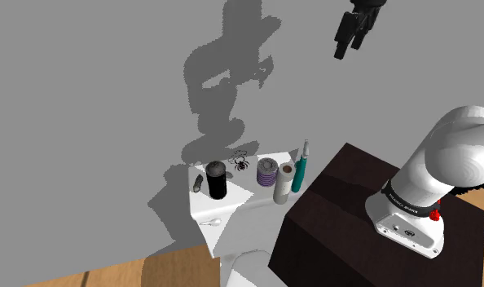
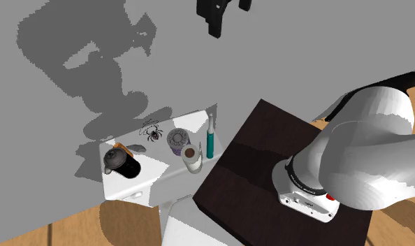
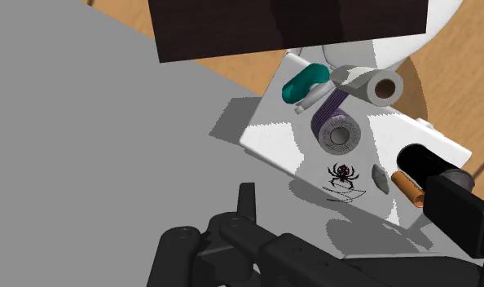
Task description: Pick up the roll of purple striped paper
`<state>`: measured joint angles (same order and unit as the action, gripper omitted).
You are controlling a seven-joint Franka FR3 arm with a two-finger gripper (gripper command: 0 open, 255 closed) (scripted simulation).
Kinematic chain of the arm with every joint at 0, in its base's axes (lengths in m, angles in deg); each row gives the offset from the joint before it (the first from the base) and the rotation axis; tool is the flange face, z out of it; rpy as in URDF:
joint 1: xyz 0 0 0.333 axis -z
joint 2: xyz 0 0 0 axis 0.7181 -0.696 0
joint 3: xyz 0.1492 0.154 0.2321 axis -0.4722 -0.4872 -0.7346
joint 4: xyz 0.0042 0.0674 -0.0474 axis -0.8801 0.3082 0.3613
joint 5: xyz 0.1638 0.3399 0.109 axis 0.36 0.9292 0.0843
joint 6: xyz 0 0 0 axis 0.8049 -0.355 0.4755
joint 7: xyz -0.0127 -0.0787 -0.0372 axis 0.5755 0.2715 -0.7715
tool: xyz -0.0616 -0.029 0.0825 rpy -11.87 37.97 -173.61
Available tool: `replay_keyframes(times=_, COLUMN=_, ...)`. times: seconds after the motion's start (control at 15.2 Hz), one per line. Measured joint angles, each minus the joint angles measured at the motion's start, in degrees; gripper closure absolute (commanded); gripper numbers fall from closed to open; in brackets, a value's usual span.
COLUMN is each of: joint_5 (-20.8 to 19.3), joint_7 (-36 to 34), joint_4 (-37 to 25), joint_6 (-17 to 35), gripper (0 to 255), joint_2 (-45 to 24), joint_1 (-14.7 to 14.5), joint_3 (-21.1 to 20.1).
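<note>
The pincer hangs high against the grey wall, near the top of the shoulder view, and its two black fingers are spread with nothing between them.

The roll of purple striped paper stands on end on a white ledge far below the pincer and toward the shoulder view's left of it, well apart from it. In the wrist view the roll lies ahead of the fingers, its grey core facing the camera and its purple bands running round the side.

Just beside the roll, on the side nearer the dark stand, stands a paler roll with a brown core, and past that a teal toothbrush stands upright. On the roll's other side a black spider figure sits on the ledge near the wall, and farther along a black cylinder stands upright. In the second exterior view the purple roll sits between the spider and the toothbrush.
</note>
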<state>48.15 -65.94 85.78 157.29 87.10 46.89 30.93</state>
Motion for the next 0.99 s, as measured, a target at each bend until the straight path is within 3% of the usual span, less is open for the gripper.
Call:
replay_keyframes(times=0.33, joint_5=0.34, joint_7=0.05, joint_4=4.72, joint_6=5.12, gripper=0, joint_2=-0.70, joint_1=-0.51, joint_3=-0.36)
replay_keyframes(times=0.99, joint_5=1.93, joint_7=-0.54, joint_4=19.25, joint_6=25.65, gripper=0, joint_2=-7.52, joint_1=-2.63, joint_3=-2.51)
